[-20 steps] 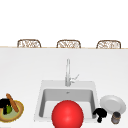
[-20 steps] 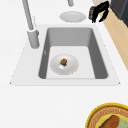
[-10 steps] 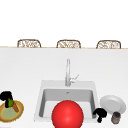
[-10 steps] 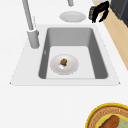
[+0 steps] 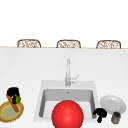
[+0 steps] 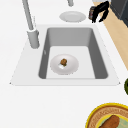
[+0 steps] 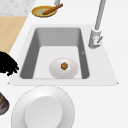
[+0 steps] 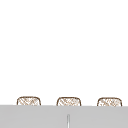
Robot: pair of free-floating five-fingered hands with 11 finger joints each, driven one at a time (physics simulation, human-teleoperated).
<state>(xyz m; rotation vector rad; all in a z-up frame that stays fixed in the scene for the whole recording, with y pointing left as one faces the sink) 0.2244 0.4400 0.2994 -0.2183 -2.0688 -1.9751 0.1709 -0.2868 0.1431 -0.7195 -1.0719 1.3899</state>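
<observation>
Front view: the left hand (image 5: 12,92) curls round a green lime over the yellow plate (image 5: 5,115). Right hand (image 5: 100,113), fingers bent and holding nothing, hovers beside a jar (image 5: 115,117) on the counter (image 5: 30,70).

left chair back (image 8: 28,101) woven, at 7 o'clock | middle chair back (image 8: 68,101) at 6 o'clock | right chair back (image 8: 109,101) at 5 o'clock | all three stand in a row just behind the grey counter (image 8: 30,117) edge | faucet (image 8: 68,121) tip rises at 6 o'clock, below the middle chair back
</observation>
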